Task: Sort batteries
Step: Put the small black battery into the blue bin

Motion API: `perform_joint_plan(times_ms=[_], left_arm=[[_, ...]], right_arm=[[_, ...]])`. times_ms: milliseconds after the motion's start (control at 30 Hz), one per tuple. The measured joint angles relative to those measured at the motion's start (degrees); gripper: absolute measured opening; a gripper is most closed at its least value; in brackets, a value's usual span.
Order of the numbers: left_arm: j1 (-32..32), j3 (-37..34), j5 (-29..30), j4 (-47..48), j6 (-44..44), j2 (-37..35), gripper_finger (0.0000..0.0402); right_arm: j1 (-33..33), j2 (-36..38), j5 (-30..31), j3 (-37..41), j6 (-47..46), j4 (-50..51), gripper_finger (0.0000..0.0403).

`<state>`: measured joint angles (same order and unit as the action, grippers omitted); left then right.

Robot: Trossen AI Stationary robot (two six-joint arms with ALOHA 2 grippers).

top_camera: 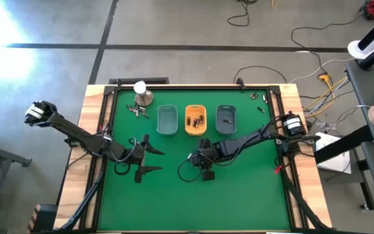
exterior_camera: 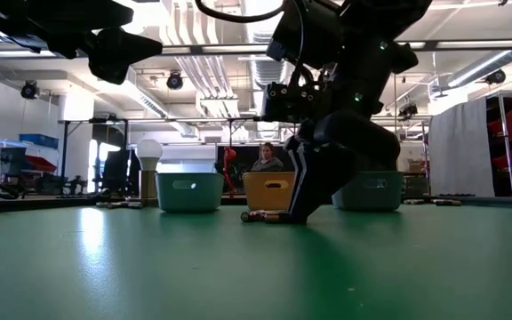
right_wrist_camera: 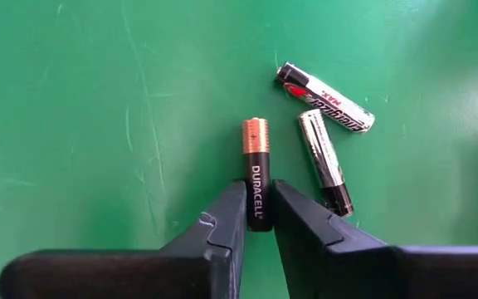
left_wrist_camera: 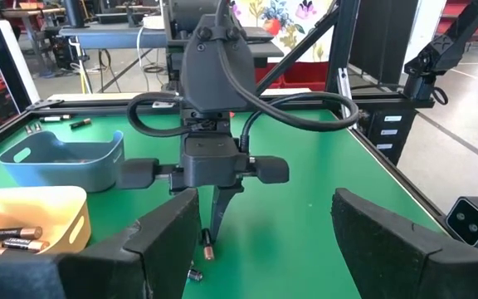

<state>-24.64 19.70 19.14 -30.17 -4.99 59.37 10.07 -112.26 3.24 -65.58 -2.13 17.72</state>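
High view shows the green felt-like tabletop (top_camera: 239,195), framed in pale wood, as the largest thing, with both dark jointed arms reaching in from the left and right sides. The left tool (top_camera: 139,156) hangs over the left middle of the mat, its two fingers spread wide with nothing between them. The right tool (right_wrist_camera: 260,212) points down at the mat near the centre, just before the orange tray, its two flat dark fingers closed on the black end of a Duracell battery (right_wrist_camera: 255,173), a smooth cylinder with a copper-coloured cap that lies on the mat.

Three small rounded plastic trays stand in a row at the far middle: a teal tray (top_camera: 167,119) on the left, an orange tray (top_camera: 195,119) in the middle, a blue-grey tray (top_camera: 226,118) on the right. The orange one holds a few dark batteries; the blue-grey one shows a small dark thing, hard to make out; the teal one's inside is unclear.

Left of the trays stands a metal dome with a white ball (top_camera: 141,93), with loose batteries (top_camera: 136,110) just beside it. Two silvery batteries (right_wrist_camera: 325,124) lie close to the gripped one, apart from it. More small pieces lie at the far right corner, too tiny to identify.
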Motion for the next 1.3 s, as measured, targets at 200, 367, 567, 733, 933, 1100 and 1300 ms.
perform_joint_plan(times_ms=[200,367,567,733,933,1100,1300], left_arm=[[0.0,0.0,0.0,0.0,0.0,0.0,0.0252],[0.0,0.0,0.0,0.0,0.0,0.0,0.0252],[0.0,0.0,0.0,-0.2,0.0,0.0,0.0252],[0.0,0.0,0.0,-0.2,0.0,0.0,0.0252],[0.0,0.0,0.0,-0.2,-0.2,0.0,0.0252],[0.0,0.2,0.0,-0.2,-0.2,0.0,0.0252],[0.0,0.2,0.0,-0.2,-0.3,0.0,0.0252]], right_arm=[[0.1,0.7,-0.1,0.0,-1.0,1.7,0.0039],[0.2,2.7,-0.2,-0.1,-1.0,4.1,0.0037],[0.2,5.2,-0.4,0.0,-2.7,10.0,0.0044],[0.2,6.1,-0.5,0.0,-4.2,16.5,0.0038],[0.2,6.2,-0.6,0.0,-5.7,21.2,0.0045],[0.0,6.2,-0.7,0.0,-9.2,23.9,0.0042],[0.0,10.2,-0.7,-0.1,-10.8,28.0,0.0036]])
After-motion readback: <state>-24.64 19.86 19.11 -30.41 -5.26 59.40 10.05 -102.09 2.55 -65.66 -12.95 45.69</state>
